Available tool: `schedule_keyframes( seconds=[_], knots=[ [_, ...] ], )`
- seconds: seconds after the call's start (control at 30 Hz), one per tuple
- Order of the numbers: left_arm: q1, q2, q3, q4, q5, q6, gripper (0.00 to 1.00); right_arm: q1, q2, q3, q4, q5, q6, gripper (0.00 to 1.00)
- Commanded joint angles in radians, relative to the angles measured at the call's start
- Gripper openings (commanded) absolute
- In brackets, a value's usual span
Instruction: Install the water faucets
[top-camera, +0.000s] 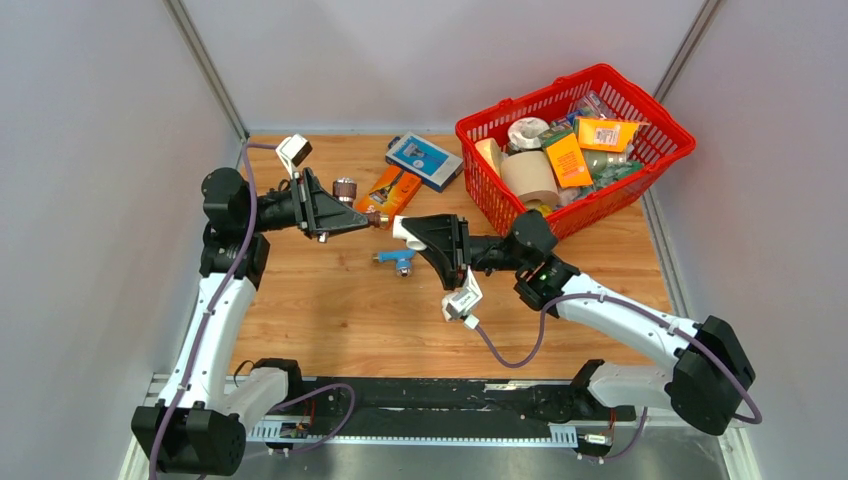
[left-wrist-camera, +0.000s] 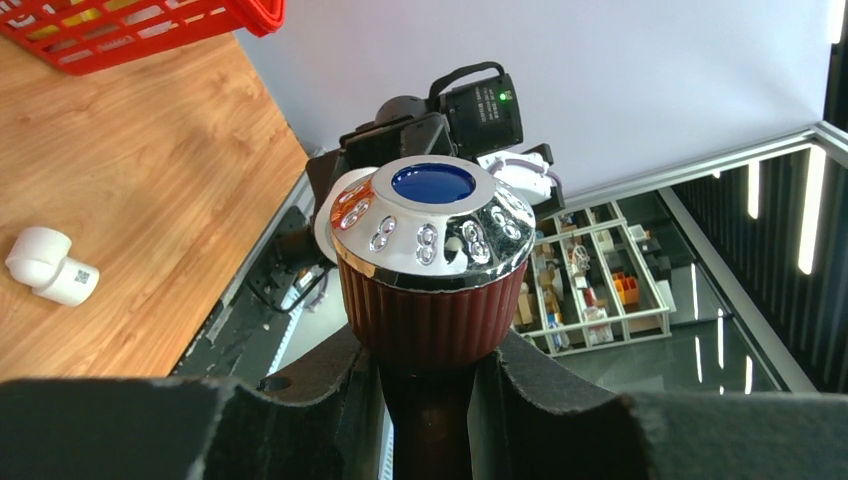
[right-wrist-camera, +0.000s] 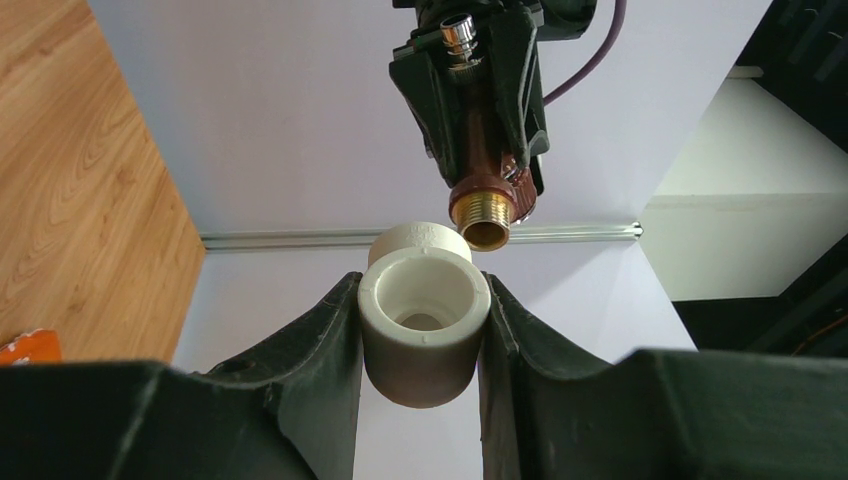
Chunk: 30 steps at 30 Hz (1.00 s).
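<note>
Holding the dark brown metal faucet (left-wrist-camera: 430, 290) with its ribbed knob, chrome cap and blue disc, our left gripper (left-wrist-camera: 425, 370) has both fingers closed tight on the tap's body just below the knob. In the top view this gripper (top-camera: 365, 220) reaches across the wooden table (top-camera: 330, 310) toward the other arm, above the boards. Our right gripper (right-wrist-camera: 420, 320) is clamped on a short white plastic elbow fitting (right-wrist-camera: 423, 310), one open socket facing its own wrist camera. From there we see the faucet's brass threaded end (right-wrist-camera: 487, 215) just beside the elbow's far socket, off to one side and outside the opening; we cannot tell whether the two touch. The light blue plastic faucet (top-camera: 398, 260) lies on the table directly below the right gripper (top-camera: 405, 232), free of both arms. A second white elbow fitting (left-wrist-camera: 50, 265) rests on the boards in the left wrist view. Behind the grippers lie an orange packet (top-camera: 392, 192) and a blue-and-white box (top-camera: 425, 158), beside a red plastic basket (top-camera: 610, 205) full of packaged goods.
</note>
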Motion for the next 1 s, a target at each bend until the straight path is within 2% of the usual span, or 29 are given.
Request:
schedule_keyframes(
  seconds=[0.0,0.1,0.27,0.7,0.97],
  knots=[
    [-0.015,-0.001,0.013,0.035,-0.006,-0.014,0.0,-0.009,0.016,0.01,0.195,-0.064,0.013,0.0],
    [-0.03,0.008,0.01,0.03,-0.004,-0.01,0.0,-0.01,0.03,0.003,0.253,-0.07,0.032,0.0],
    [-0.036,0.014,0.016,0.027,-0.01,-0.011,0.0,-0.009,0.033,0.012,0.25,-0.091,0.032,0.0],
    [-0.061,-0.001,0.032,-0.016,-0.002,0.019,0.0,-0.012,0.033,0.052,0.103,-0.082,-0.065,0.0],
    [-0.076,-0.007,0.032,-0.036,-0.001,0.036,0.0,-0.013,0.034,0.068,0.068,-0.079,-0.074,0.0]
  ],
)
